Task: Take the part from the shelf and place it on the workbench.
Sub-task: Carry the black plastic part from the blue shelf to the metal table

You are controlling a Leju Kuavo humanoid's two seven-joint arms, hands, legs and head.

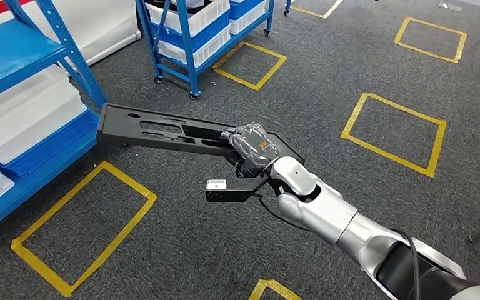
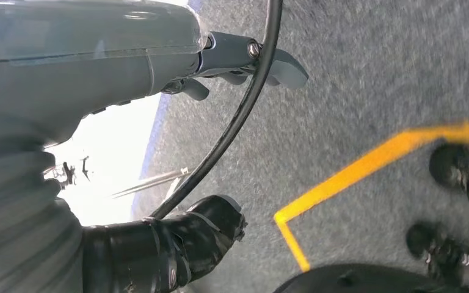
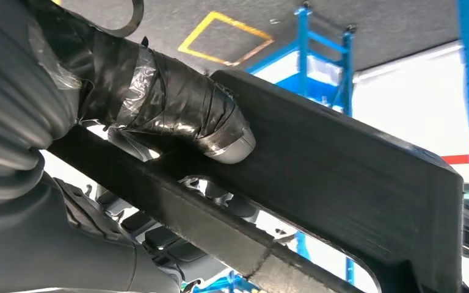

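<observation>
The right arm (image 1: 325, 209) is showing silver shells with black joints, a black cable (image 1: 412, 256) trailing along it. Its robot hand (image 1: 253, 147) is wearing grey, glossy tape-like wrapping. The left robot hand (image 2: 159, 244) is showing grey fingers, a screw and a black-wrapped thumb.

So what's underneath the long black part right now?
Only grey carpet floor and a yellow taped square; the right hand holds the black part in the air. The floor directly beneath is covered.

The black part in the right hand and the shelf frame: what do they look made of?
The black part looks like moulded matte plastic: dull, finely textured surface, rounded edges, cut-out slots. The shelf frame looks like blue-painted metal, judging by its slim, smooth uprights.
</observation>
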